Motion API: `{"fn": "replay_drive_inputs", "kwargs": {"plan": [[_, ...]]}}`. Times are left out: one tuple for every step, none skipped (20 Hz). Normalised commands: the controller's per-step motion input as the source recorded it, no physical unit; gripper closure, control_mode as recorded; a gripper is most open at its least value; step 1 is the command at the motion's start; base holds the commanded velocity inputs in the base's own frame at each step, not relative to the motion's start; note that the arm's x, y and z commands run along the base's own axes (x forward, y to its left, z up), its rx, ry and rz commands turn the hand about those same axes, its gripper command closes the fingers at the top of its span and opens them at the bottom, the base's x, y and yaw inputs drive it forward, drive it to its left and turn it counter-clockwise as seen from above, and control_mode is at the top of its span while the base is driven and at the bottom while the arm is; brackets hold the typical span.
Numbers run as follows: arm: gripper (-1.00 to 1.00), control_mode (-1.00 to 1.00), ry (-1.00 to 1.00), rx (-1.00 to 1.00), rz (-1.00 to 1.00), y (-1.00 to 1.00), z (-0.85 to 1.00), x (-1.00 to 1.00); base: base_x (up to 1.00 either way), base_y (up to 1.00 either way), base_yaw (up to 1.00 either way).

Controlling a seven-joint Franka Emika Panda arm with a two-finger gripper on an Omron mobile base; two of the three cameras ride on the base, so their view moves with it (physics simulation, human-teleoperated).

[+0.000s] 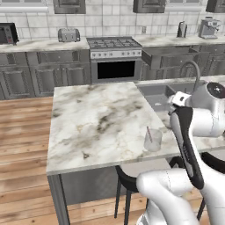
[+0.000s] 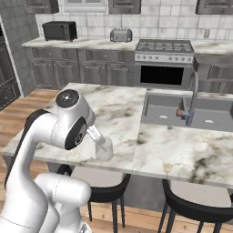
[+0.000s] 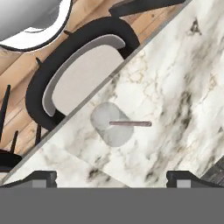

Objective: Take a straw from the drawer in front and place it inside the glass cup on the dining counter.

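The glass cup (image 1: 153, 140) stands near the front edge of the dining counter (image 1: 96, 118), with the pinkish straw (image 1: 149, 133) leaning inside it. From above, the straw (image 3: 130, 124) lies across the cup (image 3: 109, 127) and sticks out over its rim. My gripper (image 3: 111, 181) hovers above the cup, open, with nothing between its fingertips (image 3: 43, 178). In the right base view my arm partly hides the cup (image 2: 104, 151). The drawer (image 1: 170, 56) stands pulled out under the far worktop, right of the stove; its inside is hidden.
A sink (image 2: 182, 111) with a faucet (image 2: 191, 98) is set in the counter's right part. Black stools (image 3: 78, 70) stand under its front edge (image 2: 195, 205). Stove (image 1: 115, 59), toaster (image 1: 68, 34) and microwave (image 2: 59, 30) line the back wall.
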Motion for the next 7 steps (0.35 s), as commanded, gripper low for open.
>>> {"fn": "replay_drive_inputs", "kwargs": {"plan": [[-1.0, -1.0, 0.01, -0.21, 0.0, 0.14, 0.12, -0.85, 0.0, 0.0, 0.0], [-1.0, -1.0, 0.04, -0.21, 0.0, 0.14, 0.14, -0.82, 0.0, 0.0, 0.0], [-1.0, -1.0, 0.07, -0.18, 0.0, 0.09, 0.18, -0.79, 0.0, 0.0, 0.0], [-1.0, -1.0, 0.09, -0.17, 0.0, 0.08, 0.19, -0.74, 0.0, 0.0, 0.0], [-1.0, -1.0, 0.14, -0.13, 0.0, 0.06, 0.2, -0.69, 0.0, 0.0, 0.0], [-1.0, -1.0, 0.16, -0.11, 0.0, 0.04, 0.22, -0.64, 0.0, 0.0, 0.0], [-1.0, -1.0, 0.19, -0.09, 0.0, 0.01, 0.24, -0.61, 0.0, 0.0, 0.0]]}}
